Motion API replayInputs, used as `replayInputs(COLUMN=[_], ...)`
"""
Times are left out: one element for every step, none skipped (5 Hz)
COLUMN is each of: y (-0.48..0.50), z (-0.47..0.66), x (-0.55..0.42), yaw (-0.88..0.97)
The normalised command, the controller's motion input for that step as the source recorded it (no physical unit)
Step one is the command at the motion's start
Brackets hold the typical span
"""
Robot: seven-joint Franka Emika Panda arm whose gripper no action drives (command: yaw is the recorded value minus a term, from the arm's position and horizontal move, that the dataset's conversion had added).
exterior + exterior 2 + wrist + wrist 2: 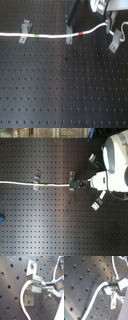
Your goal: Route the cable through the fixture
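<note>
In the first exterior view I'm counting three clips: one (23,31) at the first exterior view's left, a middle one (69,31), and one (115,42) at its right. One cable (50,36) is running through the first two, showing one green band (38,36) and one red band (82,34). I'm reading no writing. In the second exterior view the gripper (93,181) is sitting partway along the cable. In both wrist views its fingers are pinching the cable beside a clip (33,279).

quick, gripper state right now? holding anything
Gripper: shut on the cable, pinching it partway along, next to a fixture.
</note>
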Motion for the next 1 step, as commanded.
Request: replayInputs(y=[0.156], z=[0.05], x=[-0.323], yaw=[-0.15])
